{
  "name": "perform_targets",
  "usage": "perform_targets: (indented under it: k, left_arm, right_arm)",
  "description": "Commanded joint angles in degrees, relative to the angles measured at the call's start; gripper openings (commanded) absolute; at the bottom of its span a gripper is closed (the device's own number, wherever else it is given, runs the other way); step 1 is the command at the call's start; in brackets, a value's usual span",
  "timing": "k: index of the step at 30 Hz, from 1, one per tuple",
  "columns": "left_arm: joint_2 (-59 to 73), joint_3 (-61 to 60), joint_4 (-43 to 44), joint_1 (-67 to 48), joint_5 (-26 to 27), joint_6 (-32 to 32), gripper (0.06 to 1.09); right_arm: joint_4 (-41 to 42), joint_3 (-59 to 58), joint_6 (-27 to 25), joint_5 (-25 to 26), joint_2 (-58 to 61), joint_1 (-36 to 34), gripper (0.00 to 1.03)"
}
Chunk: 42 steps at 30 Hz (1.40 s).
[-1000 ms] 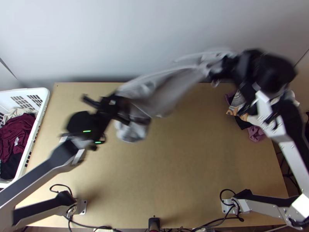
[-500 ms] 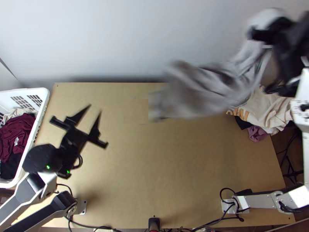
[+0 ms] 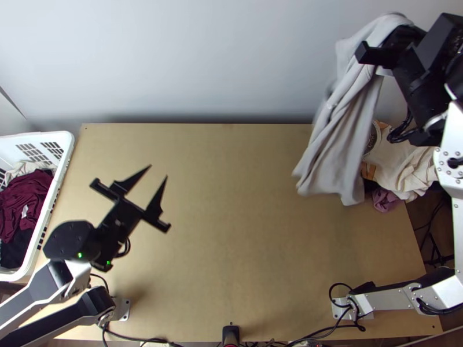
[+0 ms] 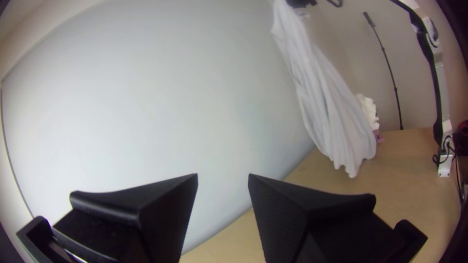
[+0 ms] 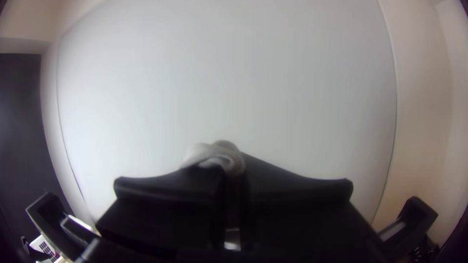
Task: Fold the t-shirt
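right gripper (image 3: 399, 38) holds t-shirt (image 3: 342, 130), seemingly bunched, near table's far edge (image 3: 243, 125).

The t-shirt (image 3: 342, 136), pale grey and unfolded, hangs bunched from the right gripper (image 3: 404, 36), pinched at its upper end. Long, loose vertical creases run down it, and it widens towards an uneven lower end above the table's far right part (image 3: 278, 173).

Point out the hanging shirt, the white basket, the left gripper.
Shirt (image 3: 341, 136): top view, middle of the hanging folds.
White basket (image 3: 49, 137): top view, on the rim, the side away from the robot.
Left gripper (image 4: 223, 174): left wrist view, midway between its open fingertips.
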Motion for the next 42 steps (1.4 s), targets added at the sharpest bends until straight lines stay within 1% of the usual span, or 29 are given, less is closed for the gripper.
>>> perform_targets:
  k: [1, 4, 8, 12, 14, 17, 23, 28, 30, 33, 37, 41, 42]
  left_arm:
    - [4.5, 0.3, 3.4, -1.1, -0.1, -3.8, 0.61]
    - [6.6, 0.4, 3.5, -1.8, 0.4, -10.3, 0.61]
    - [8.7, 0.5, 3.2, -4.0, 0.8, -17.5, 0.61]
    - [12.1, 3.2, -1.9, -5.4, 0.8, -24.1, 0.61]
    - [14.2, 4.5, -2.8, -5.5, 0.8, -26.7, 0.61]
    - [17.2, 6.2, -3.3, -6.5, 0.9, -28.9, 0.61]
    - [23.5, 8.4, -3.3, -9.5, 1.3, -29.9, 0.61]
    - [27.9, 9.4, -3.4, -13.2, 4.1, -33.9, 0.62]
    - [29.9, 9.5, -3.3, -14.9, 4.9, -35.4, 0.7]
    - [32.8, 8.5, -1.7, -16.5, 7.8, -37.4, 0.7]
    - [37.7, 6.9, 3.9, -17.9, 11.3, -38.4, 0.7]
    - [43.7, 8.3, 5.8, -17.8, 16.1, -41.8, 0.8]
    - [45.0, 8.9, 6.0, -17.8, 17.6, -43.0, 0.8]
  right_arm:
    - [-0.5, 0.0, -0.7, 1.3, -0.1, 7.0, 0.03]
    - [-0.4, -0.8, -0.7, 2.7, 0.4, 10.3, 0.03]
    - [-0.4, -0.9, -0.7, 3.3, 1.2, 12.4, 0.03]
    - [-0.4, -0.9, -0.8, 3.6, 1.6, 12.7, 0.03]
    - [-0.4, -1.2, -0.8, 3.9, 1.6, 12.7, 0.03]
    - [-0.4, -1.3, -0.8, 4.3, 1.6, 12.7, 0.03]
    - [-0.4, -1.6, -0.8, 4.7, 2.1, 12.3, 0.03]
    - [-0.1, -0.9, -0.9, 5.0, 3.0, 12.3, 0.03]
    - [0.0, -0.6, -0.9, 5.0, 3.2, 12.4, 0.03]
    - [0.0, -0.6, -0.9, 4.9, 3.4, 12.4, 0.03]
    - [-0.1, -0.6, -1.1, 5.0, 3.4, 12.3, 0.03]
    - [-0.1, -0.5, -1.7, 4.9, 3.0, 12.4, 0.03]
    - [-0.1, -0.5, -1.8, 4.9, 2.9, 12.4, 0.03]
